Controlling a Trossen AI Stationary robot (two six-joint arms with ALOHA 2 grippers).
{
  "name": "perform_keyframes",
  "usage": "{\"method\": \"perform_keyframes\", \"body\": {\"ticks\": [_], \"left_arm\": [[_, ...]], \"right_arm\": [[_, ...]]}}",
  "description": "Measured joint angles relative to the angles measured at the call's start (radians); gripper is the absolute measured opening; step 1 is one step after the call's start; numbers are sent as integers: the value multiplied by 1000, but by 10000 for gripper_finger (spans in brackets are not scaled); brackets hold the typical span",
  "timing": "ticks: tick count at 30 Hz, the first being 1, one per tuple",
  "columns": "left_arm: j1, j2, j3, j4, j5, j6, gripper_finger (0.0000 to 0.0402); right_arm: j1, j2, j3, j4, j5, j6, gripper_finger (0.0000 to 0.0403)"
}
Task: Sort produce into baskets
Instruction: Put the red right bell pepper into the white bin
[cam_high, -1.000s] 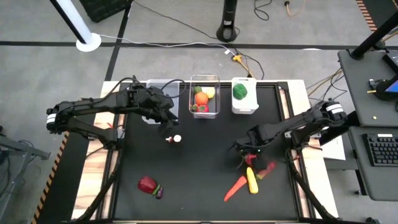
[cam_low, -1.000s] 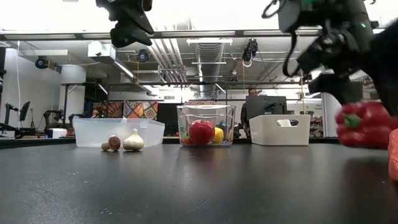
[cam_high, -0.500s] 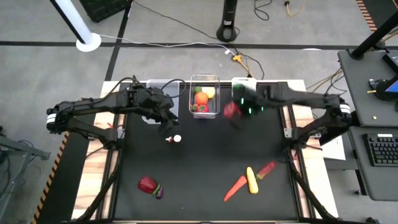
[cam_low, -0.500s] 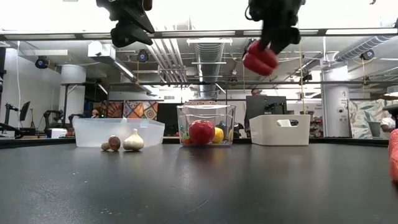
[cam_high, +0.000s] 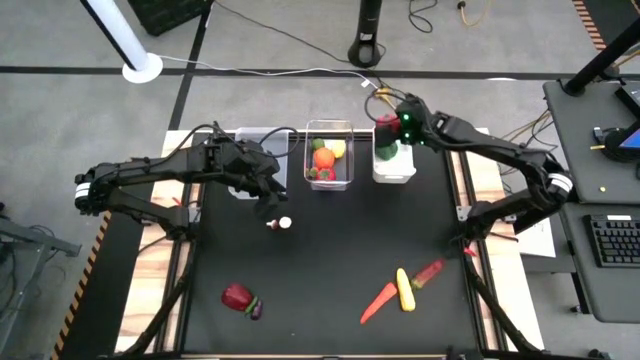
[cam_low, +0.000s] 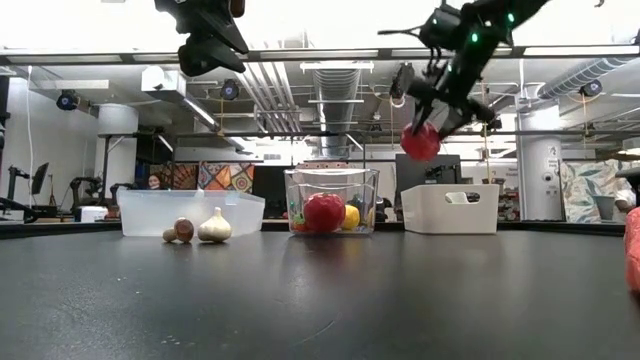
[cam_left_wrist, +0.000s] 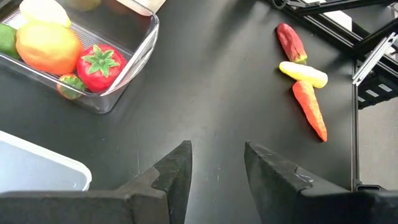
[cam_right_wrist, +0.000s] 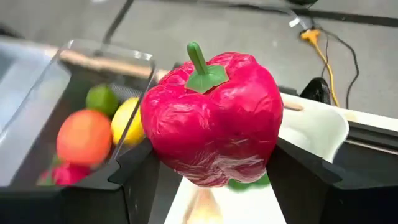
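Note:
My right gripper (cam_high: 388, 128) is shut on a red bell pepper (cam_right_wrist: 211, 124), which hangs in the air over the white basket (cam_high: 395, 172) at the far right. A green pepper (cam_high: 386, 150) lies in that basket. The middle clear basket (cam_high: 328, 128) holds an orange, a lemon, a lime and a strawberry. My left gripper (cam_left_wrist: 217, 152) hovers open and holds nothing, beside the left clear basket (cam_high: 250, 135). Under it a garlic (cam_low: 213, 227) and a mushroom (cam_low: 183, 230) rest on the table. My right gripper pinches the red pepper by two opposite sides of its body (cam_right_wrist: 155, 143) between its two fingers (cam_right_wrist: 134, 171). The fingers slant down from the table's right side. The pepper is lifted clear, between the fingertips (cam_low: 421, 141), its green stem (cam_right_wrist: 200, 65) facing the wrist.
Near the table's front right lie a carrot (cam_high: 378, 302), a yellow corn piece (cam_high: 404, 290) and a red chili (cam_high: 428, 272). At the front left a red piece (cam_high: 237, 296) lies beside a purple one (cam_high: 254, 308). Bare black table stretches between them.
My right gripper has carried the red pepper up from the table's right front area, toward the far edge, to a place over the white basket, rolling its wrist on the way. The pepper has stayed between the fingers throughout.

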Motion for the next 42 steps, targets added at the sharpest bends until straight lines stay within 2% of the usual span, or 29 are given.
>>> {"method": "perform_keyframes", "body": {"ticks": [6, 10, 12, 26, 36, 42], "left_arm": [[0, 0, 0, 0, 0, -5, 131], [0, 0, 0, 0, 0, -7, 131], [0, 0, 0, 0, 0, -8, 131], [0, 0, 0, 0, -2, -18, 131], [0, 0, 0, 0, -26, -18, 131], [0, 0, 0, 1, -26, -18, 131]], "right_arm": [[-6, -9, -159, 253, 148, 51, 249], [-6, -9, -200, 262, 266, 113, 249], [-7, -10, -218, 266, 288, 158, 249], [-30, -4, -297, 273, 334, 272, 249], [-49, -3, -301, 329, 313, 308, 249], [-49, 50, -302, 346, 287, 284, 252]]}}
